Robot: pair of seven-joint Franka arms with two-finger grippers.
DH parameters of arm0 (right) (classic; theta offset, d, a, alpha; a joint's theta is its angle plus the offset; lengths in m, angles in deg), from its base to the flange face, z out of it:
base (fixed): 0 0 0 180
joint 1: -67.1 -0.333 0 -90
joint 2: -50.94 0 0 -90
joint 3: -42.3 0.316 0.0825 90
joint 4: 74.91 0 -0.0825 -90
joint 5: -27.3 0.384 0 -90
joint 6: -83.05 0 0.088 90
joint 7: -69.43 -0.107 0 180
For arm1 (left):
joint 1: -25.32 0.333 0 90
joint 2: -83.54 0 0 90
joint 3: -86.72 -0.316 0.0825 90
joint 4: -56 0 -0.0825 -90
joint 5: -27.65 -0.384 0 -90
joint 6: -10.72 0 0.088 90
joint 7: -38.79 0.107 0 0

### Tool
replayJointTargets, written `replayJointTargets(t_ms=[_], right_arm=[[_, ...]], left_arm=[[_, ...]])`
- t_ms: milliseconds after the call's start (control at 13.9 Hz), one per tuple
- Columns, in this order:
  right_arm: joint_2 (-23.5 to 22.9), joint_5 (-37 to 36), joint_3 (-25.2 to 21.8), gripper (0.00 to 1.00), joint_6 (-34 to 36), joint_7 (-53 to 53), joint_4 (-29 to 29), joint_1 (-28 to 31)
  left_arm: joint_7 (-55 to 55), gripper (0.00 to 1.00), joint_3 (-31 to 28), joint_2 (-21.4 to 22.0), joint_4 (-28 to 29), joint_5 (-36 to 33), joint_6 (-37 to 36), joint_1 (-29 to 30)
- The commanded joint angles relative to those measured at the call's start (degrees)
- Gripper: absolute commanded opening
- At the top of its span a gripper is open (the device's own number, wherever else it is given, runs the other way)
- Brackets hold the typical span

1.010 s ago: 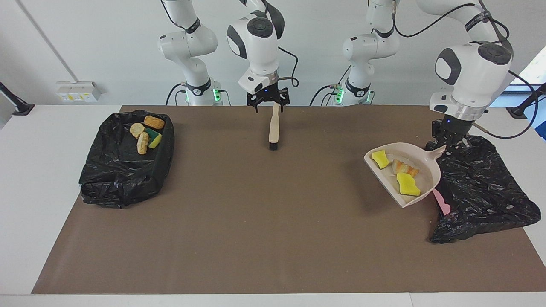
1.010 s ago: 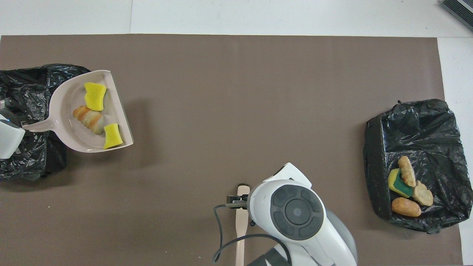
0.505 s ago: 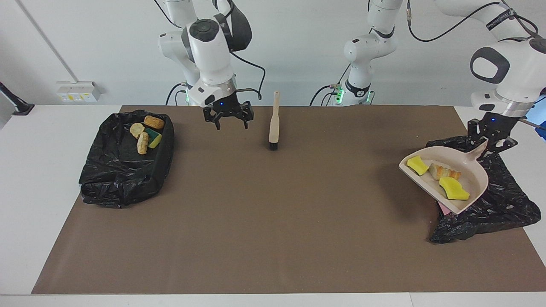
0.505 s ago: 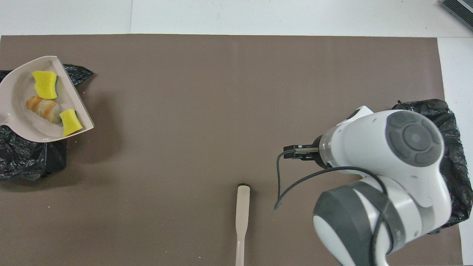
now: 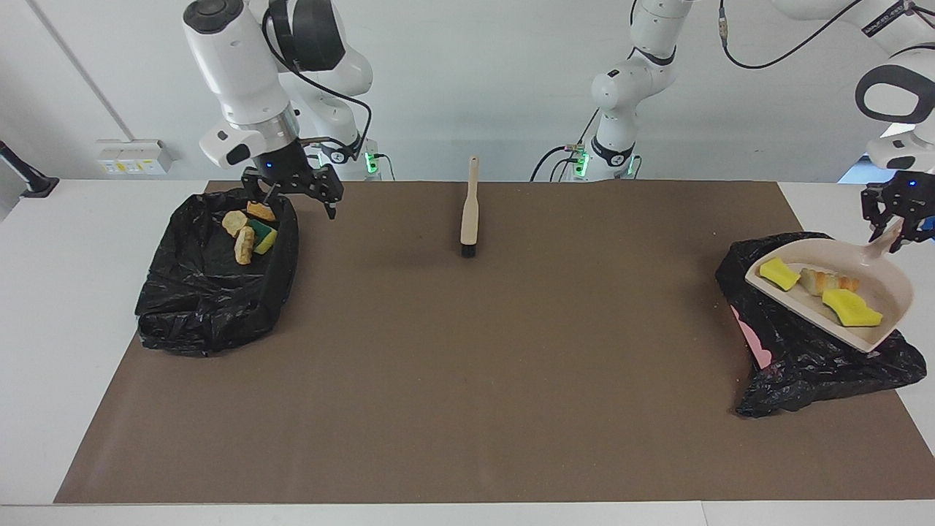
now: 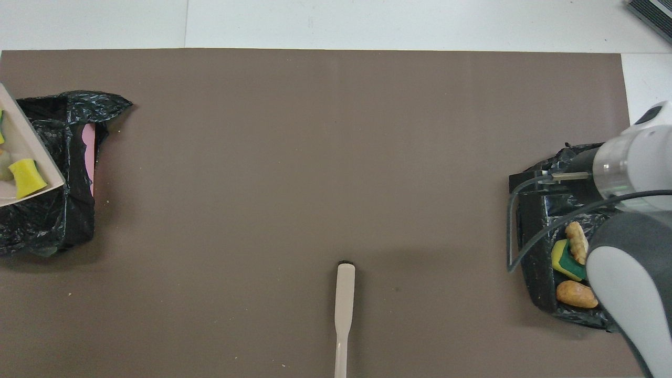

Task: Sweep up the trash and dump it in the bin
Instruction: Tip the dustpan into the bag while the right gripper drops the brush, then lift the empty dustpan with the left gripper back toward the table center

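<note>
We've got the dustpan (image 5: 840, 292) up in the air at the left arm's end of the table, right over the black-bagged bin (image 5: 811, 351) there. The left gripper (image 5: 892, 232) is clamped tight on the pan's handle, holding it from above at the robot-side end. The pan's long axis runs from that handle out to its open lip, and the lip points toward the table's middle, tipped only slightly. Three bits of trash (image 5: 818, 288) sit inside it: two yellow sponge chunks w/ a tan bread lump between them.

So the relation that matters, as we read it: the load is directly above the bin, and the dump needs a wrist roll that drops the lip down into the bag, not outward past the bag's edge.

The right gripper (image 5: 292, 191) hangs wide, holding nothing, over the second bagged bin (image 5: 204, 292) at the right arm's end, approx above the four scraps (image 5: 250, 228) lying in it. The brush (image 5: 470, 208) lies flat on the mat near the robots, mid-table, handle toward them, bristles away.
</note>
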Motion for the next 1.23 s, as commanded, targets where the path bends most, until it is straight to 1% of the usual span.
replayJointTargets(t_ms=[0, 144, 216, 361, 433, 505, 577, 793, 938, 1154], right_arm=[[-0.17, -1.56, -0.73, 1.0, 5.46, 6.39, 5.41, 2.73], [-0.17, -1.65, -4.06, 1.0, 11.34, 8.6, 9.63, 2.03], [-0.35, -1.65, -4.95, 1.0, 13.81, 8.78, 11.74, 1.94], [-0.44, -3.83, -5.48, 1.0, 14.71, 9.13, 12.64, 1.85], [-0.52, -4.8, -5.74, 1.0, 14.8, 9.22, 12.64, 0.46], [-0.87, -4.64, -7.92, 1.0, 16.28, 9.22, 12.99, -1.29], [-1.05, -3.85, -10.47, 1.0, 17.77, 9.22, 13.86, -1.75], [-0.09, -3.84, -9.8, 1.0, 17.09, 8.61, 12.99, -1.84], [-0.09, -3.84, -9.26, 1.0, 16.91, 8.95, 11.24, -0.88], [0.26, -3.84, -8.03, 1.0, 16.91, 8.6, 11.23, -0.78]], left_arm=[[1.9, 0.0, 0.67, -4.66, -6.76, -6.44, -0.21, 2.11], [1.37, 0.0, 0.67, -5.28, -7.56, -15.04, 0.05, 1.5], [1.28, 0.0, 0.67, -5.37, -7.74, -19.09, -0.04, 1.32], [1.28, 0.0, 1.19, -5.63, -8.35, -23.07, -0.91, 0.97], [1.28, 0.0, 1.2, -6.07, -9.22, -24.91, -1.7, -0.42], [1.2, 0.0, 1.2, -6.25, -9.84, -27.28, -3.79, -2.09], [1.2, 0.0, 1.2, -6.42, -10.98, -29.83, -6.34, -3.76], [0.93, 0.0, 1.11, -6.78, -12.66, -35.11, -11.01, -7.19], [-0.2, 0.0, 1.2, -6.77, -12.66, -40.38, -11.11, -8.7], [-0.74, 0.0, 1.11, -6.86, -12.75, -44.43, -11.2, -9.14]])
